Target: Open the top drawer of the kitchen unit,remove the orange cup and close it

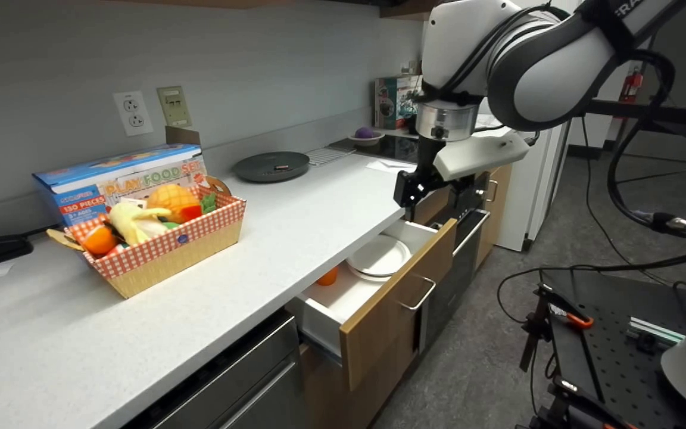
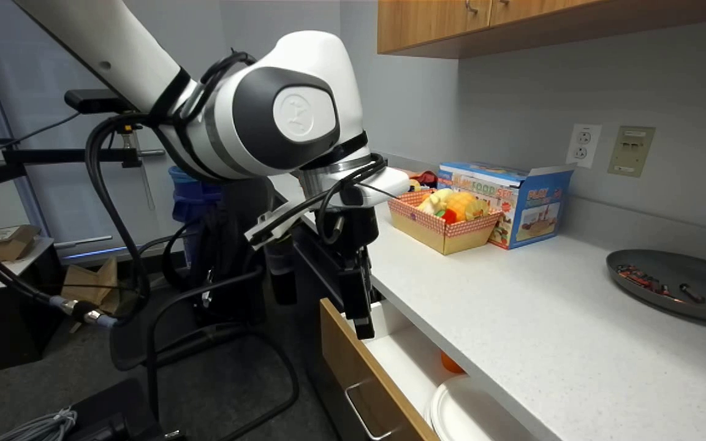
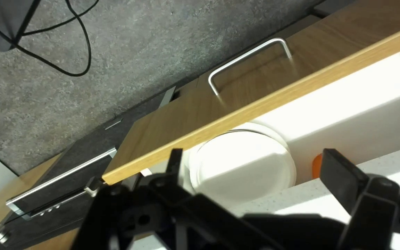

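Note:
The top drawer point(image 1: 393, 307) is pulled open and also shows in an exterior view point(image 2: 359, 367) and the wrist view point(image 3: 255, 107). Its metal handle point(image 3: 248, 57) is on the outer face. The orange cup point(image 1: 328, 276) stands inside toward the back, partly under the counter edge; it also shows in an exterior view point(image 2: 450, 362). In the wrist view the cup point(image 3: 316, 167) is partly hidden by a finger and the counter. White plates point(image 3: 241, 163) lie beside it in the drawer. My gripper point(image 3: 252, 154) is open and empty, above the drawer and apart from the cup.
The white countertop point(image 1: 248, 256) overhangs the drawer's back part. On it stand a basket of play food point(image 1: 182, 256), a play food box point(image 2: 537, 208) and a dark pan point(image 1: 271, 168). An oven with a bar handle point(image 1: 471, 234) is beside the drawer.

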Available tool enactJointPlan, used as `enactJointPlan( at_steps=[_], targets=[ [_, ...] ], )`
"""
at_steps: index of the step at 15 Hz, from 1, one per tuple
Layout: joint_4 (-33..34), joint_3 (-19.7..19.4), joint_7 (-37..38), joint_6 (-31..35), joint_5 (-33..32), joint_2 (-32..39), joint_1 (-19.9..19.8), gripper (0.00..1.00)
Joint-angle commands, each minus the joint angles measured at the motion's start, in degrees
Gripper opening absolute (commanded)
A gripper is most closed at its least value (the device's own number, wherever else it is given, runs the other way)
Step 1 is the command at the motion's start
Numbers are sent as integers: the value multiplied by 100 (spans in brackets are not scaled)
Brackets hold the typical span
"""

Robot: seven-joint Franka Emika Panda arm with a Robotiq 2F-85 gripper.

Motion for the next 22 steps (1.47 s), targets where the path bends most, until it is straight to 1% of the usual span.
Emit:
enactJointPlan(
  at_steps=[1,3,7,10,15,19,22],
  targets=[
    [116,357,-255,536,132,546,-191,100],
    [202,418,-354,851,42,852,-190,100],
    [470,372,-832,1357,139,1428,-135,100],
    [736,306,-1026,1539,112,1833,-64,100],
    [1136,195,-1180,1606,142,2366,108,100],
    [1133,213,-1110,1544,204,2500,341,100],
    [969,256,-1115,1520,337,2483,503,100]
  ],
)
